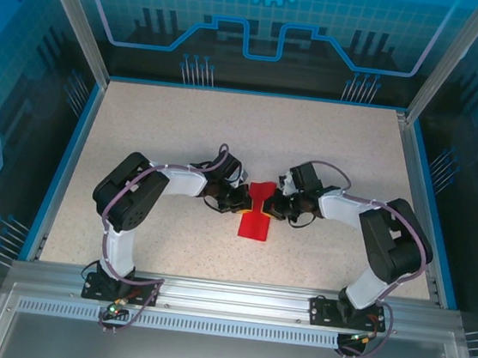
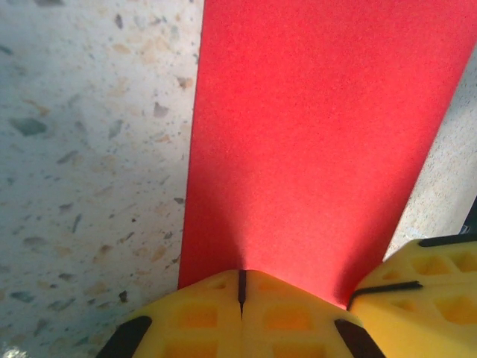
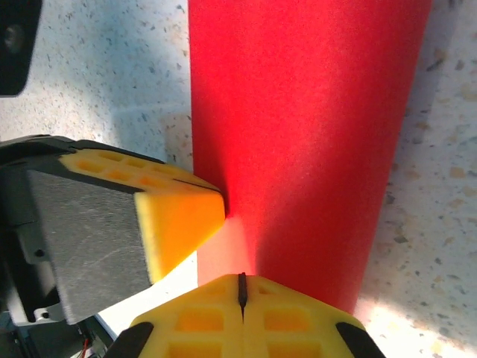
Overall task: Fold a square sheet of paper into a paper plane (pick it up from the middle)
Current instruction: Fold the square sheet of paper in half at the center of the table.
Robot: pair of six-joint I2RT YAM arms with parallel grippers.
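As left pincer (image 2: 241, 287) and right pincer (image 3: 241, 287) clamp red paper (image 1: 255, 225) | waist hidden, seemingly bunched

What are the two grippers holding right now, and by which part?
Both hold the square sheet of paper: left gripper and right gripper each pinch its middle, from opposite sides.

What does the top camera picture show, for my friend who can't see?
Over a speckled table, the left gripper and right gripper meet, both pinched shut on a red sheet of paper from opposite sides. The paper is squeezed narrow between them.
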